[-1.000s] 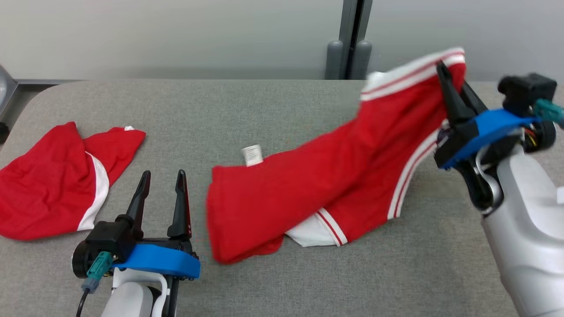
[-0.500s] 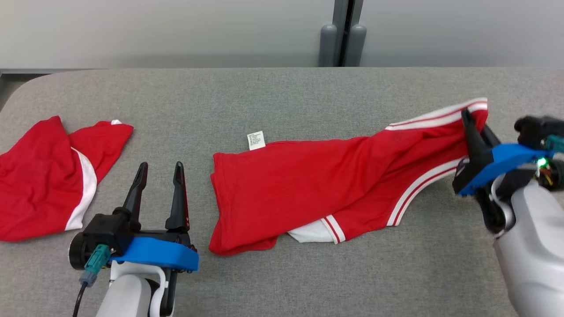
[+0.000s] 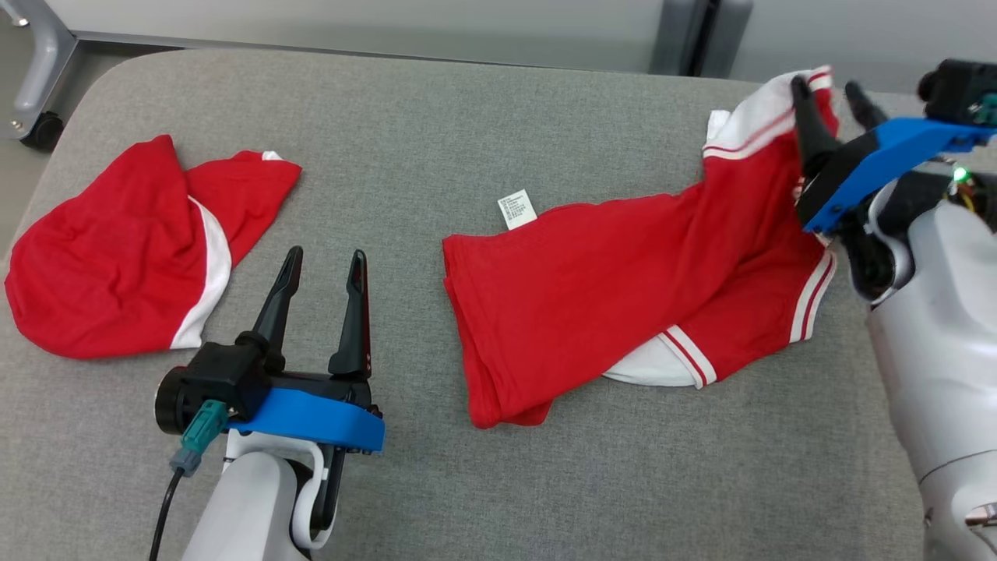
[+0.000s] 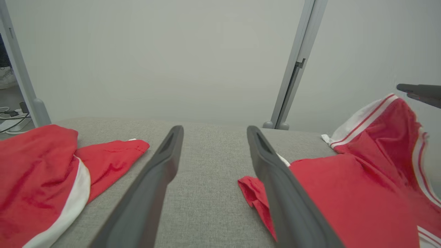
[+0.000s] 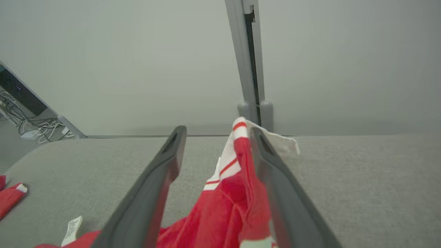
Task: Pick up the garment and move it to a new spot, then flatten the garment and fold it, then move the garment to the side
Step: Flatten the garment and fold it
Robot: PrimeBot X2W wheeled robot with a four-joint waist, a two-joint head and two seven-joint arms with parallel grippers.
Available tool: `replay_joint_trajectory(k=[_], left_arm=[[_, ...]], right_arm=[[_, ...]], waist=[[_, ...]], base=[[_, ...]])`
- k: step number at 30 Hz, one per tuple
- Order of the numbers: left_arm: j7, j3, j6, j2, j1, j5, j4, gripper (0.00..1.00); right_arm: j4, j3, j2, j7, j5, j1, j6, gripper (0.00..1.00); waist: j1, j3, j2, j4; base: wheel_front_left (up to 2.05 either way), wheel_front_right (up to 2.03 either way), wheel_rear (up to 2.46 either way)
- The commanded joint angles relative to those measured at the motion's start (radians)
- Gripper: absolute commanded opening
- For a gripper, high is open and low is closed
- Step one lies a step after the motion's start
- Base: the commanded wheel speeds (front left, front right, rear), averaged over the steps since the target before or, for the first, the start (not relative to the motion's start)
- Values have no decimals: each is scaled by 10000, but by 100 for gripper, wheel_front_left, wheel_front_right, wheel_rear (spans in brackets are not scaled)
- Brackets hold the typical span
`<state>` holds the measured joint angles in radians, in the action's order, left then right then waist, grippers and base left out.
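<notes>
The garment (image 3: 607,280) is red with white striped trim and lies crumpled across the right half of the grey table (image 3: 436,132). Its striped end rises at the far right. My right gripper (image 3: 823,84) stands open around that raised end. In the right wrist view the cloth (image 5: 237,193) sits between the parted fingers and leans on the right-hand one. My left gripper (image 3: 326,253) is open with nothing in it, hovering left of the garment's near hem (image 4: 255,189). In the left wrist view its fingers (image 4: 165,165) frame bare table.
A second red and white garment (image 3: 117,257) lies bunched at the table's left end. A white label (image 3: 516,209) sticks out from the garment's far edge. A grey post (image 3: 705,35) stands behind the table, and a wheeled frame leg (image 3: 35,78) at the far left corner.
My right gripper has opened off the striped end it was shut on. The garment was lowered and stretched rightward along the table. The head camera has shifted; the left arm is still.
</notes>
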<state>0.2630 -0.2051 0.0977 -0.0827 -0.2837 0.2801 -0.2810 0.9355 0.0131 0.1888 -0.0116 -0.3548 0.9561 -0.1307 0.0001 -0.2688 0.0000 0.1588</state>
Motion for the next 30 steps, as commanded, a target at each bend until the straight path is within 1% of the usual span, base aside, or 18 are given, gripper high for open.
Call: replay_joint_trajectory(k=[1, 3, 6, 10, 13, 14, 17, 21, 25, 30], left_arm=[[27, 34, 30, 50, -108, -70, -39, 100], [27, 76, 38, 63, 22, -97, -110, 100], [27, 203, 30, 28, 229, -90, -174, 100], [27, 405, -13, -51, 499, -115, -145, 100], [27, 515, -46, -99, 696, -136, -107, 100], [27, 515, -46, -99, 696, -136, -107, 100], [27, 538, -37, -94, 785, -116, -89, 100], [27, 497, -1, -46, 837, -78, -83, 100], [27, 461, 34, 1, 729, -60, -30, 100], [27, 341, 77, 30, 480, -100, -129, 100]], right_arm=[[244, 171, 9, 224, -84, -265, -1, 100], [385, 472, 14, 341, -52, -582, -3, 100], [228, 958, -104, 462, -36, -1271, -1, 100], [-526, 1566, -199, 699, -16, -2435, -1, 100], [-1291, 1645, -240, 922, 185, -3473, -1, 100], [-1291, 1645, -240, 922, 185, -3473, -1, 100], [-2035, 1287, -422, 1297, 566, -4440, -1, 100], [-2887, 513, -862, 1924, 924, -5345, -1, 100], [-3497, -113, -1177, 2402, 1381, -5502, -1, 100], [-3578, -814, -1371, 3031, 2018, -5191, -3, 100]], waist=[[-1, 65, 0, -11], [-1, 235, 0, -102], [-1, 523, 0, -337], [-1, 883, 0, -741], [-1, 1069, 0, -965], [-1, 1069, 0, -965], [-1, 1139, 0, -1089], [-1, 1094, 0, -1098], [-1, 922, 0, -948], [-1, 733, 0, -644]], base=[[0, 0, 0], [0, 0, 0], [0, 0, 0], [0, 0, 0], [0, 0, 0], [0, 0, 0], [0, 0, 0], [0, 0, 0], [0, 0, 0], [0, 0, 0]])
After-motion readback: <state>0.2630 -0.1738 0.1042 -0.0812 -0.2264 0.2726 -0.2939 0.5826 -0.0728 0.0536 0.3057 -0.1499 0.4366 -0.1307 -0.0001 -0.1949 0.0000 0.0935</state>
